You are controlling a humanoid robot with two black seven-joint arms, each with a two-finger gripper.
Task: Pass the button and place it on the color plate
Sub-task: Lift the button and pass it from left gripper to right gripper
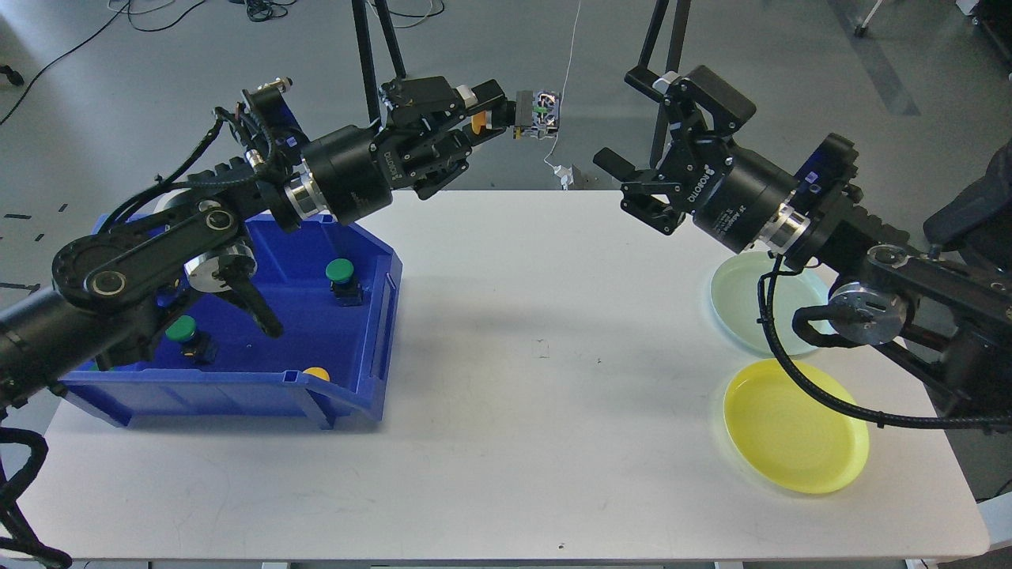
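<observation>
The left gripper [494, 111] is clamped on a yellow button [528, 115], held out mid-air toward the right gripper [632, 186], whose fingers are spread to receive it.

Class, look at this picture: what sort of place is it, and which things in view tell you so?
Probably a robotics lab or test workspace. A bare white table stands on a grey concrete floor with loose cables trailing across it, and black tripod legs stand behind the table.
</observation>
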